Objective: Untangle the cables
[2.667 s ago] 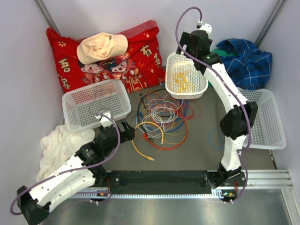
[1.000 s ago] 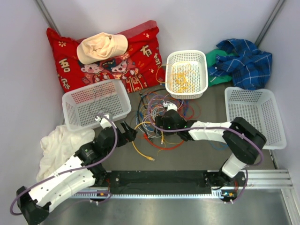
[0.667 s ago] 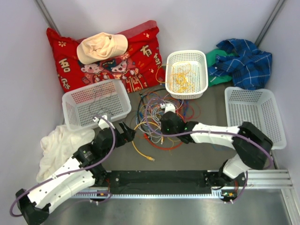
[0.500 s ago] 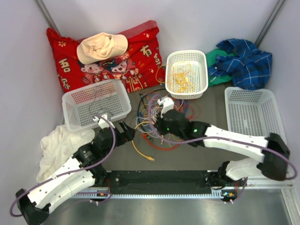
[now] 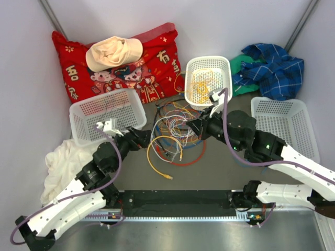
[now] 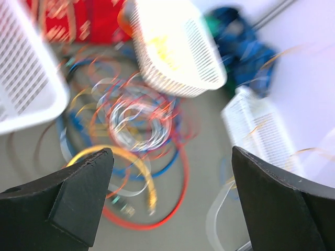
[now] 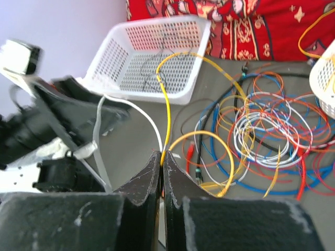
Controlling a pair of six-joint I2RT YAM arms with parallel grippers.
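The cables (image 5: 175,137) lie on the grey table as a loose tangle of yellow, red, blue, white and orange loops. A thick yellow one ends in a plug (image 5: 168,177) near the front. My right gripper (image 5: 192,125) sits at the tangle's right edge. The right wrist view shows my right gripper (image 7: 163,157) shut on a thin yellow cable (image 7: 167,112) that rises from the fingertips and arcs right; a white cable (image 7: 141,112) runs beside it. My left gripper (image 5: 142,139) hovers at the tangle's left edge. The blurred left wrist view shows it (image 6: 170,159) wide open over the cables (image 6: 138,117), holding nothing.
A white basket (image 5: 107,117) stands left of the tangle. Another white basket (image 5: 208,83) behind it holds yellow cables, and a third basket (image 5: 285,130) stands at the right. At the back are a red pillow (image 5: 152,68) with a cap (image 5: 112,52) and a blue plaid cloth (image 5: 272,65). A white cloth (image 5: 63,162) lies front left.
My right gripper has shut on the yellow cable and moved to the right side of the tangle. My left gripper has moved up towards the tangle, still open.
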